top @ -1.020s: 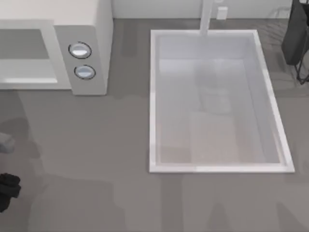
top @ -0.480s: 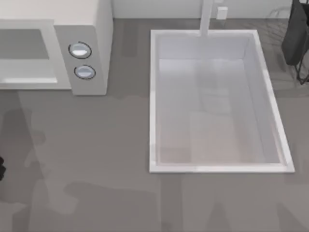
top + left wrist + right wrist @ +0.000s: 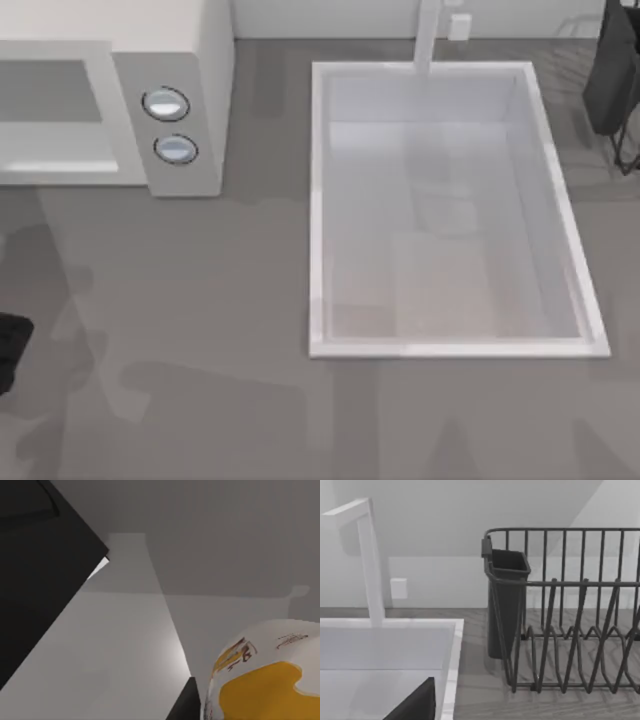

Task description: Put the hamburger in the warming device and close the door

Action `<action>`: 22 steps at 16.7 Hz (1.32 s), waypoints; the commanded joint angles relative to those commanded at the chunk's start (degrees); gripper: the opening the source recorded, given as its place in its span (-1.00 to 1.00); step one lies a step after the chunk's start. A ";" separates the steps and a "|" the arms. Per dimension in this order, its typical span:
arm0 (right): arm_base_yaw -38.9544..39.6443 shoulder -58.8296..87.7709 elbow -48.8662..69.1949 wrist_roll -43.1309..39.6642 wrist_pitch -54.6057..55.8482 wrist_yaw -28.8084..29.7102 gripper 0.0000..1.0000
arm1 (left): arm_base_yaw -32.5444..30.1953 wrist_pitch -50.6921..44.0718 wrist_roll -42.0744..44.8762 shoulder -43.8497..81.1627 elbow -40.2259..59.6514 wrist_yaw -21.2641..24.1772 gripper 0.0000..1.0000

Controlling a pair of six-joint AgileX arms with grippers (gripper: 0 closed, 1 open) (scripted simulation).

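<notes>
At the table's far left edge in the top view, your left gripper (image 3: 10, 345) appears as a dark block, well apart from the microwave (image 3: 185, 60) at upper left. Its wrist view shows the hamburger (image 3: 265, 675) pressed close against the camera, cream with a yellow patch, beside a dark finger (image 3: 185, 702); the burger seems to be pinched in that gripper, though the contact itself is out of sight, so treat this as likely, not certain.

Progress: pickup appears done. Placement and closing both remain. From above, the microwave's front shows a grey pane (image 3: 55, 105) within a white frame; whether that is the open cavity or the door's window cannot be told from this angle, so check the door's state before you approach.

Surroundings: two knobs (image 3: 166, 104) sit on the panel at the microwave's right. A white sink (image 3: 318, 200) with a faucet (image 3: 428, 35) fills the table's right half. A dark dish rack (image 3: 570, 630) with a cutlery cup (image 3: 506, 595) stands beyond the sink, near your right arm (image 3: 612, 70), which is out of the top view; its fingers' state cannot be told.

Obstacles: bare tabletop lies between the left gripper and the microwave; nothing blocks that path.
</notes>
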 joint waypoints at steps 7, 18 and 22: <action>0.00 0.00 0.00 0.00 0.00 0.00 1.00 | 0.88 34.36 -5.03 17.53 2.25 3.00 -1.00; 0.00 0.00 0.00 0.00 0.00 0.00 1.00 | 2.15 93.60 -14.86 41.68 2.79 7.86 -1.00; 0.00 0.00 0.00 0.00 0.00 0.00 1.00 | 2.33 101.24 -16.44 44.30 3.44 8.71 -1.00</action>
